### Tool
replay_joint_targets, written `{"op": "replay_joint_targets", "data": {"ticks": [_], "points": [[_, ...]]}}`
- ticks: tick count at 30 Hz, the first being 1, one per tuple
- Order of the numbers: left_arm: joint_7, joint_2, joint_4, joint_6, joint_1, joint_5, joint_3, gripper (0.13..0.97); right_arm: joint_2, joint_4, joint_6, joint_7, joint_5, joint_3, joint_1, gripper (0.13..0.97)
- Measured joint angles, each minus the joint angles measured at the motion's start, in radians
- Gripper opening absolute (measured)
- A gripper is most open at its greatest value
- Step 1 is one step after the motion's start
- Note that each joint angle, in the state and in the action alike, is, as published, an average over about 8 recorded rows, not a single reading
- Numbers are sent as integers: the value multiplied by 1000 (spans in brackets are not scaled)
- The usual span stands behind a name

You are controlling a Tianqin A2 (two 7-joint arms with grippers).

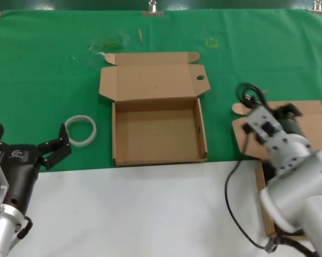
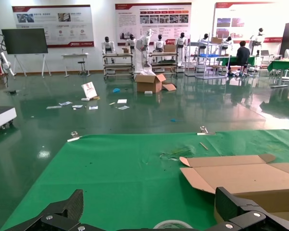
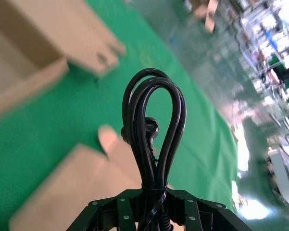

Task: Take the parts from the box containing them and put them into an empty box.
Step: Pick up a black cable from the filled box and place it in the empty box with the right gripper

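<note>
My right gripper (image 1: 257, 111) is shut on a bundle of black cable (image 1: 251, 94), held in the air above the flap of the box containing the parts (image 1: 311, 125) at the right edge. In the right wrist view the looped cable (image 3: 154, 130) stands up from the shut gripper (image 3: 156, 198), with that box (image 3: 72, 187) below it. The empty box (image 1: 121, 136) lies open in the middle, its holed flap (image 1: 200, 78) at the back right. My left gripper (image 1: 29, 141) waits open at the lower left, holding nothing.
A white ring (image 1: 80, 130) lies on the green cloth between my left gripper and the empty box. The green cloth ends at a white table strip (image 1: 150, 209) in front. My right arm hides most of the right box.
</note>
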State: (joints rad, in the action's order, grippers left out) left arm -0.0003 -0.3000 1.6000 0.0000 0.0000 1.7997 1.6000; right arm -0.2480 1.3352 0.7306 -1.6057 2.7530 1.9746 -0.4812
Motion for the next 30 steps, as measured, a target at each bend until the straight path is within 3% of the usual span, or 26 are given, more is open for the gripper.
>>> {"op": "replay_joint_targets", "data": {"ticks": [19, 24, 30], "points": [[0, 0, 0, 0, 0, 0, 0, 966, -3, -3, -258, 779, 0, 674, -282, 144], [0, 0, 0, 0, 0, 0, 0, 966, -4, 6, -266, 891, 0, 751, -312, 144], [0, 0, 0, 0, 0, 0, 0, 966, -4, 22, -238, 926, 0, 774, -308, 144]]}}
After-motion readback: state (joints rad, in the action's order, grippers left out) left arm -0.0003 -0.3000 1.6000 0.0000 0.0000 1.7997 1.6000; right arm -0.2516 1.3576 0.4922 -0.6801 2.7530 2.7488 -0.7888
